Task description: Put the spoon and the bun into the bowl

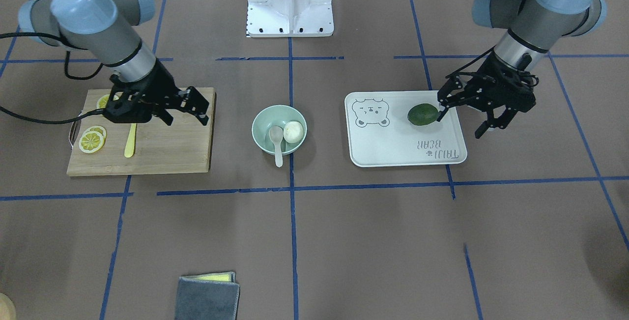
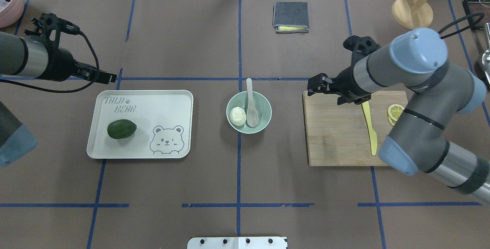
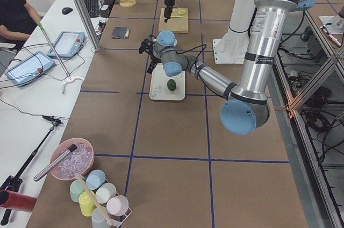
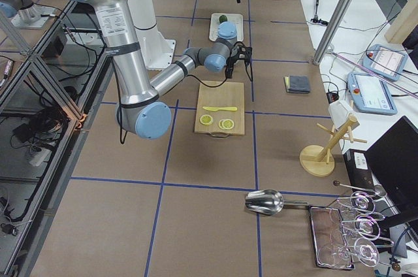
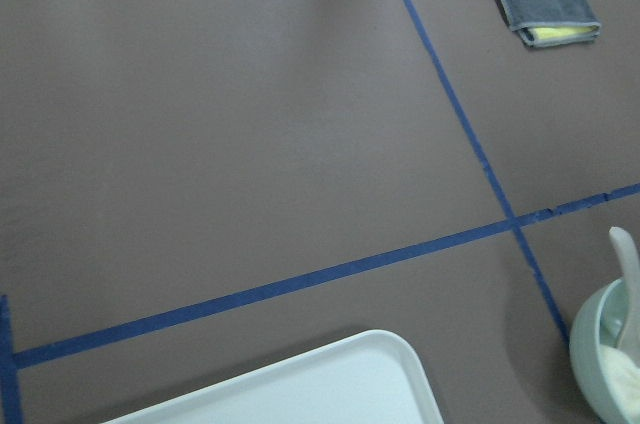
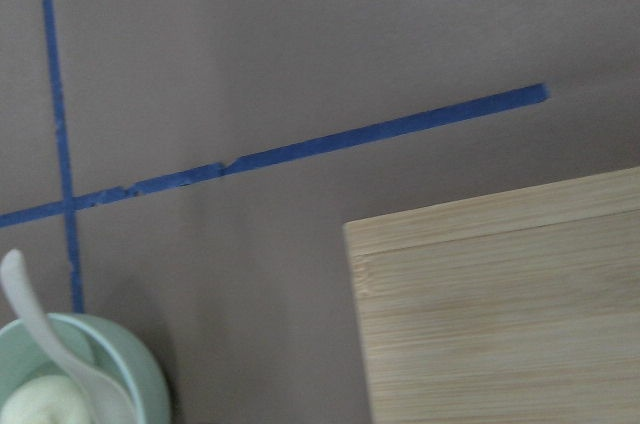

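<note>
**A:** Starting at the robot's side of the counter, what comes first?

**B:** A row of three things. The white bear tray is on the robot's left, with a dark green avocado lying in its near-left part. The mint bowl stands in the middle. A wooden cutting board is on the right, carrying a yellow knife and lemon slices.

**A:** And the bowl's contents?

**B:** The bun sits inside, on the robot's left half. The spoon is just beside it. Its scoop is down in the bowl, and its handle leans out over the far rim.

**A:** Where do the jaws stand?

**B:** A little farther out. The right jaws hang spread apart above the board's far-left corner and hold nothing. The left jaws hover over the tray's far-left corner, also parted and empty. Neither pair touches the bowl.

**A:** Anything beyond them?

**B:** A folded grey cloth with a yellow layer lies well past the bowl. A round wooden stand is at the far right.
</note>
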Robot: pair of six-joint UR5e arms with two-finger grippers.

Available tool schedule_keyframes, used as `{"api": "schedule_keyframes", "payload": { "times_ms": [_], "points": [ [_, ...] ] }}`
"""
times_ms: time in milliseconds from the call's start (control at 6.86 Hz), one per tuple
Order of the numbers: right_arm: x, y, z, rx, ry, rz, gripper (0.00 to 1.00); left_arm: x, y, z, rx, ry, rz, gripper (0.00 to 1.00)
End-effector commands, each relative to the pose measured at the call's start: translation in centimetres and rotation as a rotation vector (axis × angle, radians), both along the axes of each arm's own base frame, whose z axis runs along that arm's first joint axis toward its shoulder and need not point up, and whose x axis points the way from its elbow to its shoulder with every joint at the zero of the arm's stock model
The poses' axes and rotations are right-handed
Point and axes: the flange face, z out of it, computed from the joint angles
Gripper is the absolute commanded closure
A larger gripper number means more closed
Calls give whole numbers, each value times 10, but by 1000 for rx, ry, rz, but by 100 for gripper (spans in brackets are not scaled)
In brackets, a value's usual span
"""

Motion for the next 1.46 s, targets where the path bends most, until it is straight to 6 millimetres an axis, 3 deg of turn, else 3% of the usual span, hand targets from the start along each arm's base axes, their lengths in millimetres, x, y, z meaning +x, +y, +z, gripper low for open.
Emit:
{"api": "schedule_keyframes", "payload": {
  "times_ms": [0,146,292,438,583,729,875,1021,1312],
  "points": [
    [134,-3,81,67,61,-65,0,-68,-27,86,92,-188,61,2],
    [187,4,122,116,84,-117,0,-115,-28,114,73,-158,117,2],
    [239,8,161,156,105,-144,0,-180,-20,148,82,-144,141,2],
    [278,10,184,185,120,-176,0,-221,-4,171,75,-148,149,2],
    [313,12,197,211,150,-204,0,-243,-3,185,28,-177,150,2],
    [347,15,212,211,173,-240,0,-256,-4,184,-73,-192,151,2],
    [362,18,223,220,188,-307,0,-262,-2,178,-156,-196,151,1],
    [363,17,222,218,193,-320,0,-262,9,171,-158,-175,159,1],
    [363,14,220,217,194,-316,0,-263,17,181,-194,-166,157,1]
  ]
}}
